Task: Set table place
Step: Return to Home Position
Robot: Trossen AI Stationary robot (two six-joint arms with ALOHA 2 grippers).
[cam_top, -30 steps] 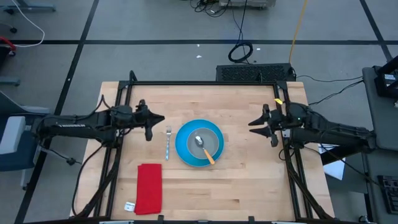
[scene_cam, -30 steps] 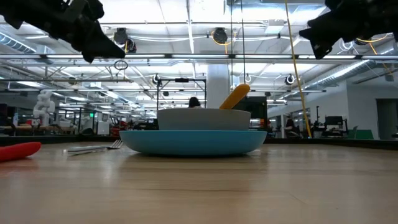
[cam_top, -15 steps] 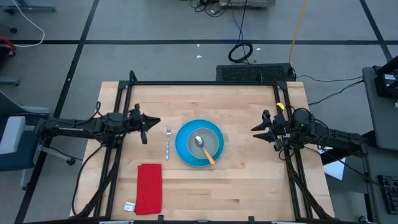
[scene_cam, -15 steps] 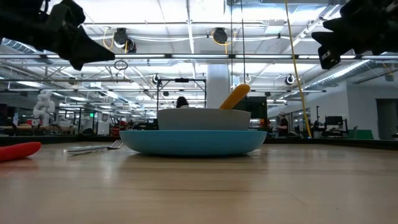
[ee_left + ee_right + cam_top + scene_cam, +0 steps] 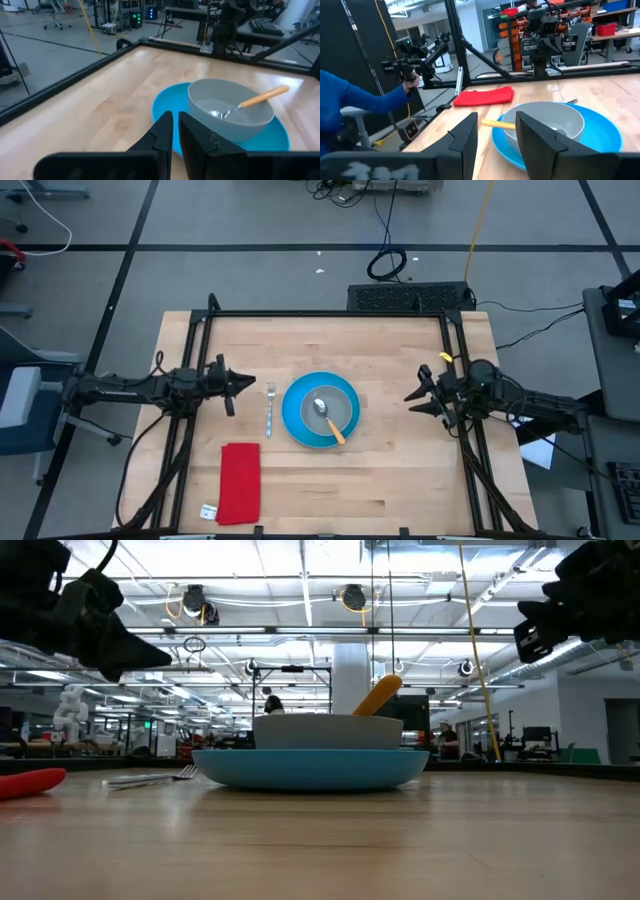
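Observation:
The round blue plate (image 5: 296, 420) lies at the table's middle, and the grey bowl (image 5: 335, 406) stands on it. The spoon's metal end rests inside the bowl, and its orange handle (image 5: 337, 433) leans out over the rim toward the near edge. The silver fork (image 5: 270, 409) lies flat just left of the plate. My left gripper (image 5: 248, 383) hovers shut, left of the fork. My right gripper (image 5: 410, 402) hovers open, right of the plate. Both point at the plate from above table height, as the low view shows for my left gripper (image 5: 140, 652) and my right gripper (image 5: 525, 640).
A folded red cloth (image 5: 240, 483) lies near the near-left corner, with a small white tag (image 5: 208, 512) beside it. Black frame rails (image 5: 330, 314) run along the table's edges. Bare wood lies between my right gripper and the plate. A person's blue sleeve (image 5: 350, 102) shows beyond the table.
Both arms have drawn back from the plate. My left gripper has moved toward the table's left edge and my right gripper toward the right edge, and both have sunk a little. The plate, bowl, spoon and fork have stayed put.

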